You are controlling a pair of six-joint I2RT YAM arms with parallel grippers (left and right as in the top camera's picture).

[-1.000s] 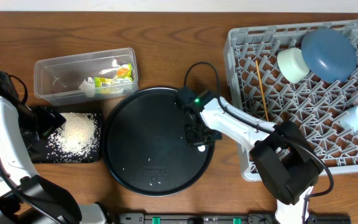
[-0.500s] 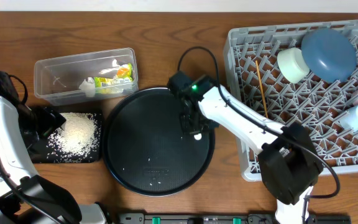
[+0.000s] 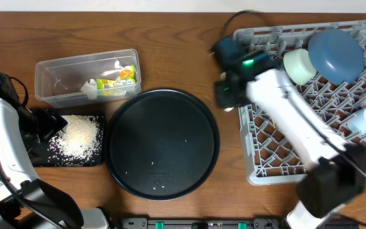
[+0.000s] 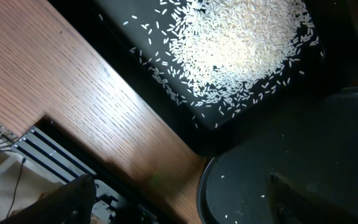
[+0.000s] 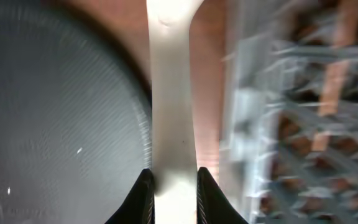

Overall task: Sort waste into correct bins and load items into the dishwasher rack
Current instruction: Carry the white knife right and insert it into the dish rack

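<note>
Swinging off the round tray (image 3: pixel 161 146) toward the dishwasher rack (image 3: pixel 265 177) since the earlier frame. Hovering the left end effector (image 4: pixel 185 190) wide open, empty, near the rice tray (image 4: pixel 340 37). Pinching a white utensil (image 5: pixel 171 93) in the right end effector (image 5: pixel 174 193) beside the rack's left rim; best clearing that rim before lowering.

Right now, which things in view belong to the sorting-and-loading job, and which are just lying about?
Job: white utensil in the right fingers; dishwasher rack, blue bowl and white cup already racked; round black plate; rice tray; clear bin with wrappers.
Lying about: wooden table; black rail at its front edge.
</note>
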